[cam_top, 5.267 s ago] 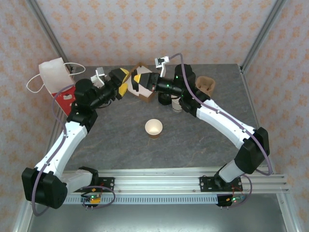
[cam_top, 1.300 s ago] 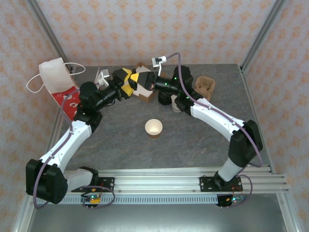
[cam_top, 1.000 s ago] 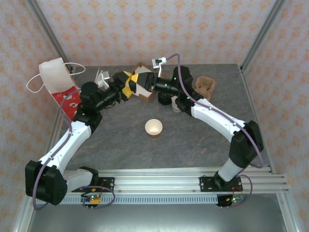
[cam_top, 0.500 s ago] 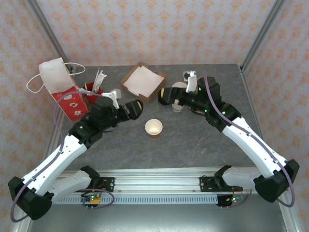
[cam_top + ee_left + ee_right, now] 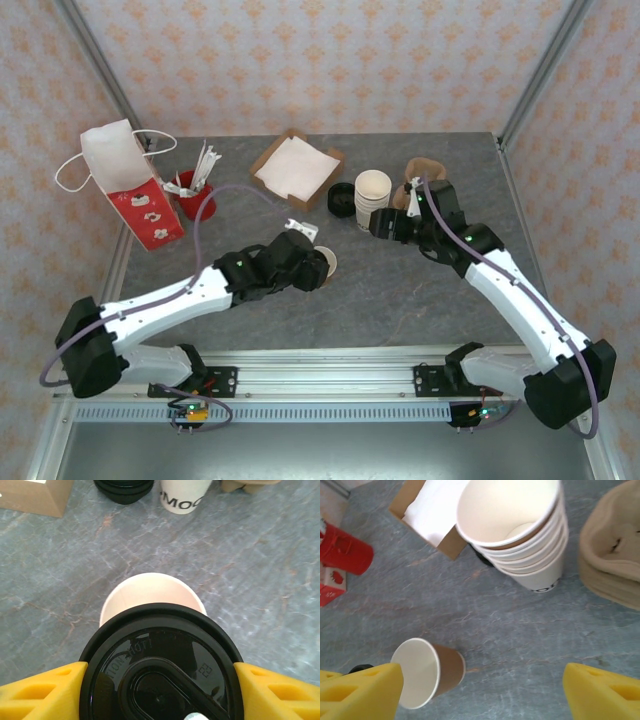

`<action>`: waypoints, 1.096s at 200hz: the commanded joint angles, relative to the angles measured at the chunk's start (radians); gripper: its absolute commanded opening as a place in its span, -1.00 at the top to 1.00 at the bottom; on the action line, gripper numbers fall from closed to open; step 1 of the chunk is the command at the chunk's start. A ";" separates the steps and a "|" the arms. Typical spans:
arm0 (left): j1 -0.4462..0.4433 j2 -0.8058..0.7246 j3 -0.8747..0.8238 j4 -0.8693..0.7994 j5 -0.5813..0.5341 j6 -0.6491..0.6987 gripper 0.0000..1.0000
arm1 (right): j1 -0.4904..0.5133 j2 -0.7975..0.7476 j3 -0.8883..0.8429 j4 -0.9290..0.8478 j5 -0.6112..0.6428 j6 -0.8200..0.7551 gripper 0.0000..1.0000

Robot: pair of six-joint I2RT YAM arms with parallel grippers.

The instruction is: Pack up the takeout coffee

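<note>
Left fingers (image 5: 45, 692) grip the black lid (image 5: 160, 655) — paper cup (image 5: 150, 590) just beyond, at 12 o'clock. Right fingers (image 5: 362, 690) stand open.

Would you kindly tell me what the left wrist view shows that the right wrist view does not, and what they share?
Left wrist view: the top face of the black lid, gripped in the left claw near the paper cup. Right wrist view: the red cup, the napkins inside the cardboard box, and the open right claw. Both: the paper cup, the white cup stack, the box and the tan carrier.
</note>
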 commanded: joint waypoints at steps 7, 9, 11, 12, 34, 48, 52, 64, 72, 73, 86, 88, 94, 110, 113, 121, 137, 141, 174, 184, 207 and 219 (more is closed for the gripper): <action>-0.004 0.064 0.069 0.001 -0.090 0.070 -0.36 | -0.010 -0.037 -0.034 0.008 0.038 0.008 -0.67; -0.004 0.070 0.072 0.000 -0.089 0.072 -0.36 | -0.010 -0.038 -0.036 0.010 0.037 0.009 -0.67; -0.004 0.077 0.075 -0.001 -0.088 0.074 -0.36 | -0.011 -0.038 -0.039 0.012 0.037 0.010 -0.67; -0.005 0.080 0.077 -0.001 -0.088 0.076 -0.36 | -0.011 -0.039 -0.040 0.013 0.036 0.011 -0.67; -0.004 0.122 0.098 0.012 -0.075 0.088 -0.36 | -0.011 -0.041 -0.055 0.022 0.033 0.014 -0.67; -0.004 0.141 0.101 0.030 -0.065 0.087 -0.36 | -0.012 -0.042 -0.057 0.025 0.033 0.013 -0.67; -0.004 0.147 0.103 0.033 -0.065 0.086 -0.36 | -0.013 -0.041 -0.057 0.026 0.033 0.013 -0.67; -0.004 0.167 0.110 0.034 -0.064 0.092 -0.36 | -0.015 -0.041 -0.059 0.027 0.033 0.012 -0.67; -0.004 0.178 0.114 0.034 -0.063 0.093 -0.36 | -0.014 -0.040 -0.059 0.030 0.031 0.012 -0.68; -0.004 0.179 0.115 0.035 -0.063 0.092 -0.36 | -0.015 -0.040 -0.059 0.030 0.031 0.012 -0.68; -0.004 0.194 0.117 0.039 -0.065 0.092 -0.37 | -0.016 -0.039 -0.060 0.031 0.028 0.011 -0.68; -0.004 0.195 0.117 0.042 -0.066 0.093 -0.37 | -0.014 -0.038 -0.060 0.032 0.028 0.011 -0.68; -0.004 0.200 0.117 0.046 -0.067 0.094 -0.37 | -0.015 -0.037 -0.060 0.033 0.026 0.012 -0.68; -0.004 0.211 0.119 0.054 -0.078 0.096 -0.37 | -0.015 -0.035 -0.065 0.036 0.024 0.013 -0.68; -0.003 0.212 0.119 0.056 -0.080 0.099 -0.37 | -0.015 -0.035 -0.066 0.037 0.022 0.014 -0.68; -0.003 0.218 0.120 0.058 -0.083 0.101 -0.37 | -0.015 -0.036 -0.068 0.039 0.021 0.015 -0.68; -0.003 0.230 0.120 0.065 -0.088 0.104 -0.37 | -0.015 -0.038 -0.069 0.038 0.019 0.016 -0.68; -0.003 0.232 0.120 0.066 -0.088 0.103 -0.37 | -0.015 -0.037 -0.069 0.038 0.019 0.017 -0.68; -0.004 0.246 0.111 0.078 -0.087 0.101 -0.37 | -0.015 -0.036 -0.068 0.036 0.016 0.016 -0.68; -0.003 0.249 0.109 0.083 -0.091 0.100 -0.37 | -0.014 -0.037 -0.069 0.037 0.016 0.017 -0.68; -0.002 0.254 0.105 0.088 -0.097 0.096 -0.37 | -0.015 -0.035 -0.071 0.042 0.007 0.020 -0.68; -0.001 0.254 0.102 0.091 -0.099 0.094 -0.37 | -0.014 -0.036 -0.073 0.044 0.005 0.023 -0.68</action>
